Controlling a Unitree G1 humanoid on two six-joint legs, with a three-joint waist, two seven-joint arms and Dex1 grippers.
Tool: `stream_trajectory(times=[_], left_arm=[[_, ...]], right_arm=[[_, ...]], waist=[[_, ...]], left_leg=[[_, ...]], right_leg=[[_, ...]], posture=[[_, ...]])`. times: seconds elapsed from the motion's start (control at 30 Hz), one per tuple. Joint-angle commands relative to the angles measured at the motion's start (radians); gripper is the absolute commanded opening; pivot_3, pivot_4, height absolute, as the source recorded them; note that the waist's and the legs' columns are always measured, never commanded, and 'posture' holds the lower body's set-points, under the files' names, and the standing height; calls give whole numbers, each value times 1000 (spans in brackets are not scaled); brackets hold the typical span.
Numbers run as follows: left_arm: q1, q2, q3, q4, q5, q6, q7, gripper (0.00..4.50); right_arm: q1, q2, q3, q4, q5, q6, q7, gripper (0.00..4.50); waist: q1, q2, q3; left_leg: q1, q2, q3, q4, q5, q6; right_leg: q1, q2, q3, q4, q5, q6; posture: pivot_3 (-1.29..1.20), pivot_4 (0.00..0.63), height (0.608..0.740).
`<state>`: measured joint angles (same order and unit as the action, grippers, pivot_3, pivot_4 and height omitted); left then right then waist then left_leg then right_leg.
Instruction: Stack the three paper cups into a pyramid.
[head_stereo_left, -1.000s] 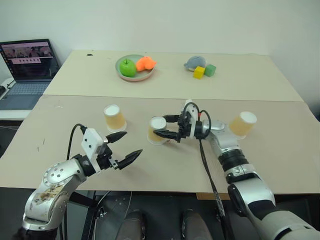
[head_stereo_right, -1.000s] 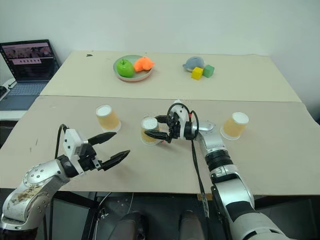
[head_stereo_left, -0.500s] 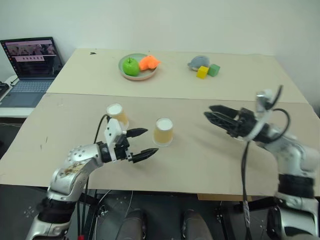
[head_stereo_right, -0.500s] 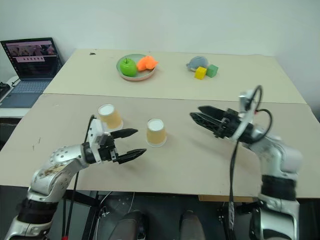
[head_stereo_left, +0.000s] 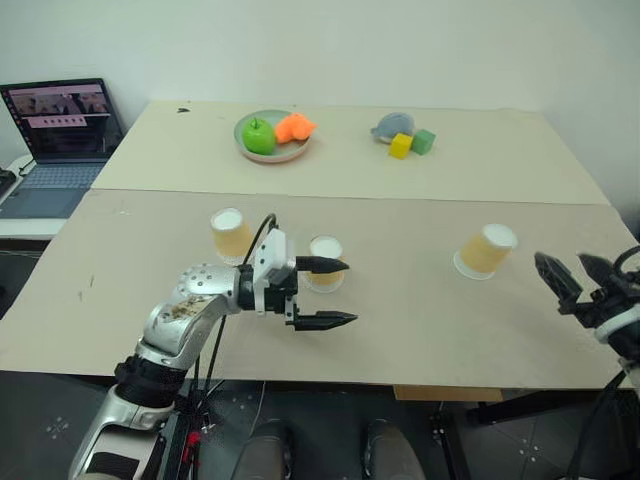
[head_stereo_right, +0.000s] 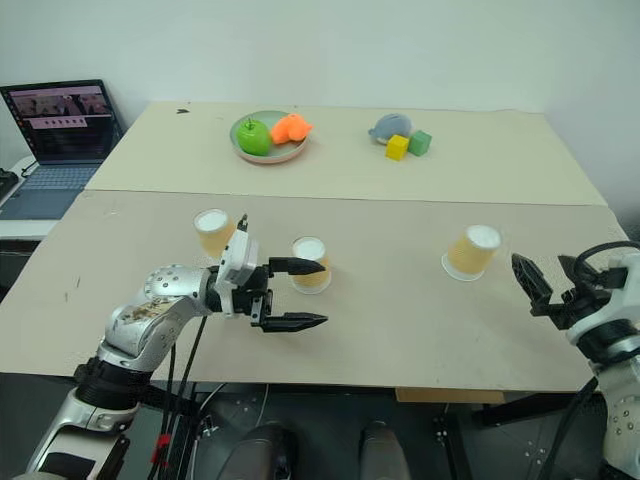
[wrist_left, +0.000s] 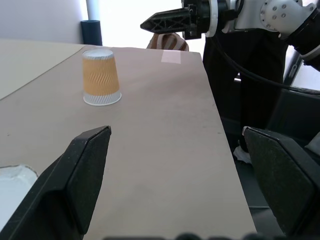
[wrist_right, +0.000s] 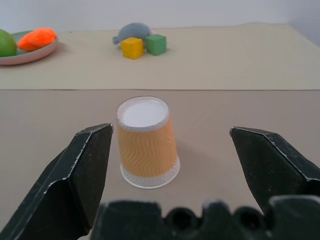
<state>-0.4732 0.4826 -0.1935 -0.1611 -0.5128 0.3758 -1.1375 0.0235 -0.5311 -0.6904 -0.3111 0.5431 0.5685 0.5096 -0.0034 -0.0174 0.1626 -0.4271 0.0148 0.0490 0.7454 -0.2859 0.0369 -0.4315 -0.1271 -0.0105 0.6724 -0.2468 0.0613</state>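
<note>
Three inverted paper cups on tabletop (head_stereo_left: 400, 330): left cup (head_stereo_left: 230, 234) and middle cup (head_stereo_left: 325, 262) near each other, right cup (head_stereo_left: 486, 250) well apart.

Left hand (head_stereo_left: 330, 293) wide open, empty, fingers beside middle cup.

Right hand (head_stereo_left: 572, 276) wide open, empty, facing right cup.

Step, as judged: base pair still gapped, top cup not yet picked. Next: right hand advances, closes gently around right cup.

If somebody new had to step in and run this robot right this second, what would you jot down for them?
Left gripper: open, empty, beside the middle cup.
Right gripper: open, empty, facing the right cup.
The left cup stands close to the middle cup; the right one stands far off. All three sit upside down on the table.
Done: nothing stacked.
Left: set two cups side by side, third on top.
</note>
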Motion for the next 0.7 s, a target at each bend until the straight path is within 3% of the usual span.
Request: stream_trajectory(times=[0.03,0.3,0.7], left_arm=[[-19,-2,3,-2,7,-21,-19,4498],[-1,-3,21,-11,15,-22,0,4498],[31,9,43,-59,7,-5,38,4498]], right_arm=[[-24,0,64,59,-40,-82,7,4395],[-166,-29,206,323,-137,-220,44,4395],[-303,-77,248,512,-151,-303,98,4395]], waist=[[-5,0,0],[-9,0,0],[-7,0,1]], left_leg=[[0,0,0,0,0,0],[0,0,0,0,0,1],[-1,0,0,1,0,1]], right_leg=[[0,0,0,0,0,0],[0,0,0,0,0,0],[0,-1,-1,-1,0,0]], posture=[[0,150,678],[0,150,678],[0,150,678]])
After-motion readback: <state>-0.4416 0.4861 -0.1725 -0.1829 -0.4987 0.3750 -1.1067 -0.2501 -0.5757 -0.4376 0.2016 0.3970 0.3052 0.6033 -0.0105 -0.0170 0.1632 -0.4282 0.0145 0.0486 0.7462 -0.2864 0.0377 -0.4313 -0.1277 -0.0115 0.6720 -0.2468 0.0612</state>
